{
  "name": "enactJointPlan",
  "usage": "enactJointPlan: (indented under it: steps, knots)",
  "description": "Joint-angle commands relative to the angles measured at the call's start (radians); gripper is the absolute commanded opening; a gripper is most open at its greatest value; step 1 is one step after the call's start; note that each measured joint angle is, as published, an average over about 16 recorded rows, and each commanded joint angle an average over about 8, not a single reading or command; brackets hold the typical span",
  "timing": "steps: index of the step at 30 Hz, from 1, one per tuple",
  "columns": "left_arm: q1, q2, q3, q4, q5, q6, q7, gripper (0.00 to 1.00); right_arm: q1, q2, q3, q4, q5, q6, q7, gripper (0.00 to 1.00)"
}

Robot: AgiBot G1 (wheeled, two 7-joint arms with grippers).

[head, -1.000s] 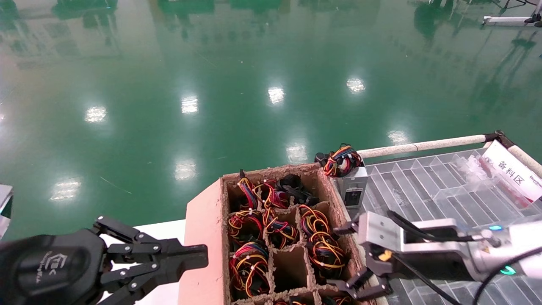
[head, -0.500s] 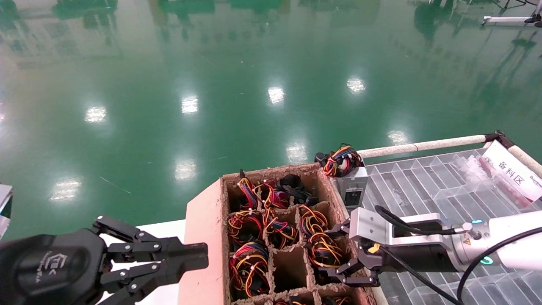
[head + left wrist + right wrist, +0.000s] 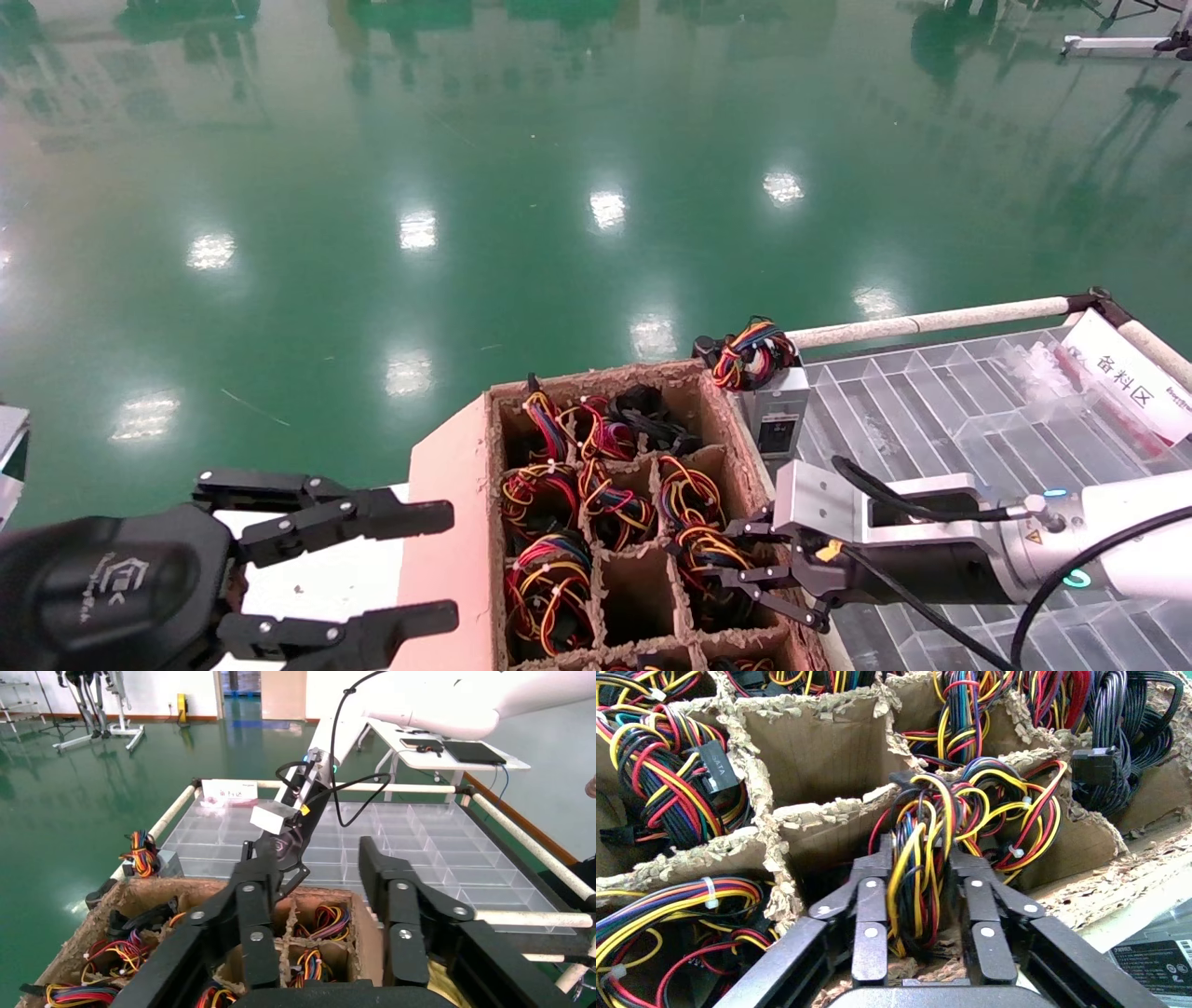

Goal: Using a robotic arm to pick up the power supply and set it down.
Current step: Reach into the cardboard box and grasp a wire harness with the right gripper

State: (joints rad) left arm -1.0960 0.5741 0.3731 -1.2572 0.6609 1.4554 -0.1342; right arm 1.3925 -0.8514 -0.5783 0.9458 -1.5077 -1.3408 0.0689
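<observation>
A brown divided cardboard box (image 3: 449,466) holds several power supplies, of which only the red, yellow and black wire bundles show. My right gripper (image 3: 732,559) reaches into a cell on the box's right side. It is closing on that power supply's wire bundle (image 3: 926,832), which runs between its fingers (image 3: 871,881); the grey body is hidden in the cell. Another power supply (image 3: 778,415), a grey box with a black socket and wires on top, stands just beyond the box's far right corner. My left gripper (image 3: 449,561) hangs open at the box's left side, holding nothing.
A clear divided plastic tray (image 3: 931,410) lies right of the box, framed by a white padded rail (image 3: 931,321) with a white sign (image 3: 1131,377) at its far right. One middle cell (image 3: 638,587) of the box holds no wires. Green floor lies beyond.
My right gripper has moved left over the box's right cells and gone from wide open to partly open, closing on a wire bundle. My left gripper has gone from shut to open.
</observation>
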Motion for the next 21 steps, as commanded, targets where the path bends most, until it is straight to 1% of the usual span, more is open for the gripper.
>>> enactJointPlan:
  steps: [1,6,13,21]
  knots:
    - [0.0,0.0,0.0,0.0,0.0,0.0,0.0,1.0,-0.001,0.001,-0.003,0.003,-0.004,-0.002,0.001,0.0]
    - [0.0,0.0,0.0,0.0,0.0,0.0,0.0,1.0,0.002,0.023,0.009,0.04,0.008,-0.004,0.018,0.0]
    - [0.0,0.0,0.0,0.0,0.0,0.0,0.0,1.0,0.017,0.067,0.04,0.122,0.042,-0.009,0.053,0.0]
    - [0.0,0.0,0.0,0.0,0.0,0.0,0.0,1.0,0.043,0.122,0.125,0.198,0.16,-0.004,0.053,0.0]
